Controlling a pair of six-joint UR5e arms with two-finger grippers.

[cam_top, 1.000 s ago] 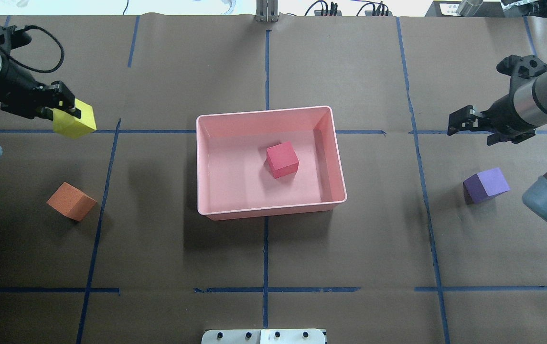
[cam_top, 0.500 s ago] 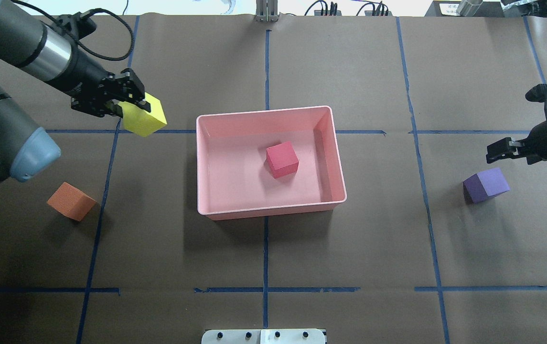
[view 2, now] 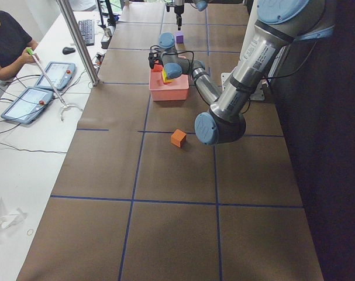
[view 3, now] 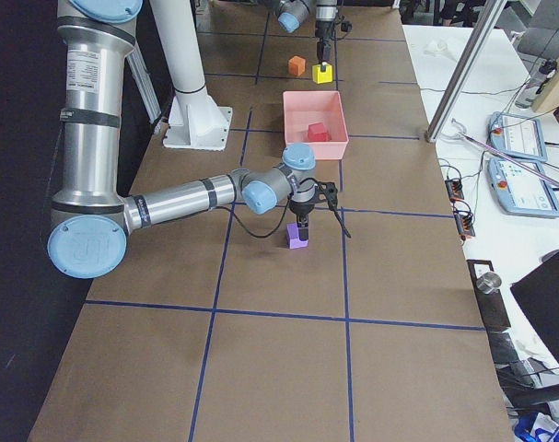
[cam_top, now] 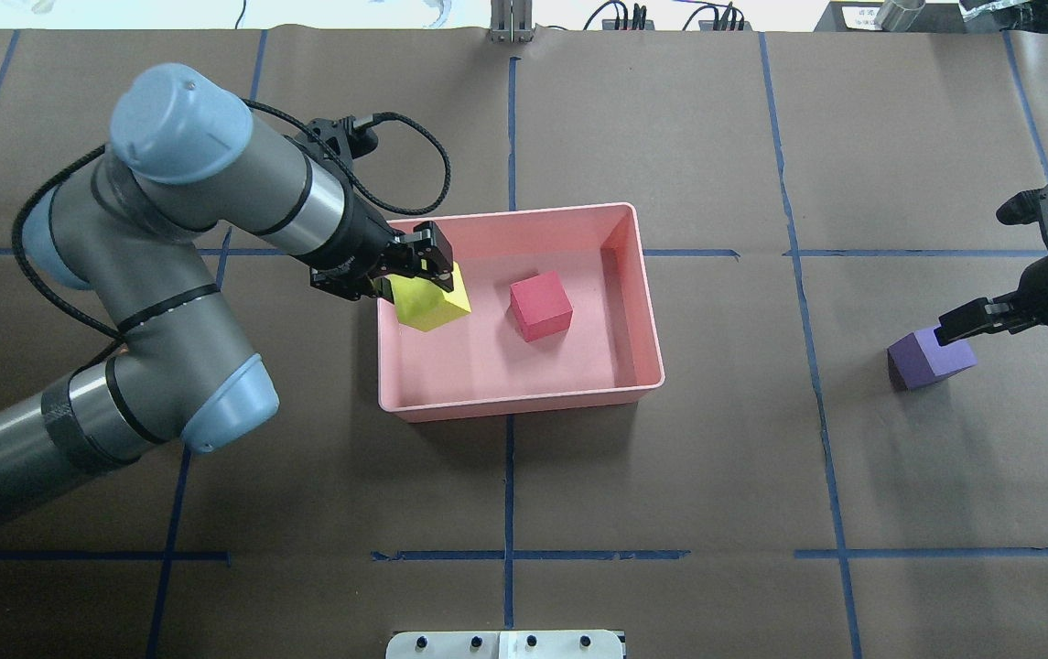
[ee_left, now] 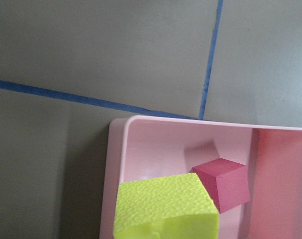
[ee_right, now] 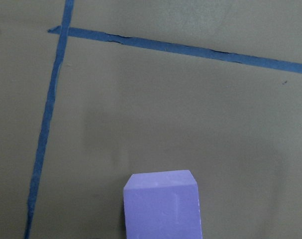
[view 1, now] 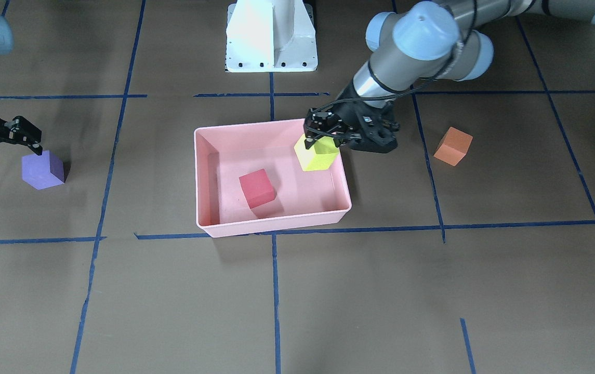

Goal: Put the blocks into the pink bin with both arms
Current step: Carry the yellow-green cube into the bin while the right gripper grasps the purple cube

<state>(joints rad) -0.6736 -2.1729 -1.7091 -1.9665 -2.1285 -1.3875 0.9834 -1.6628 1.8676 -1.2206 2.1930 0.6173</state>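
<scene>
My left gripper (cam_top: 415, 272) is opening to let go of the yellow block (cam_top: 433, 302) just inside the left end of the pink bin (cam_top: 524, 404); the wrist view shows the yellow block (ee_left: 165, 206) above the bin floor. The red block (cam_top: 541, 306) lies in the bin. My right gripper (view 1: 26, 138) is open, close above the purple block (view 1: 42, 170), which rests on the table at the far right (cam_top: 931, 359). The orange block (view 1: 453, 146) sits on the table on my left side, hidden under my left arm in the overhead view.
The white pedestal base (view 1: 271, 36) stands behind the bin. My left arm's elbow (cam_top: 180, 124) and forearm span the table's left half. Blue tape lines grid the brown table. A side bench with tablets (view 2: 54, 73) and an operator lies beyond the far edge.
My left gripper has carried the yellow block rightward from the far left to over the bin's left end. My right gripper has moved outward and down, close over the purple block.
</scene>
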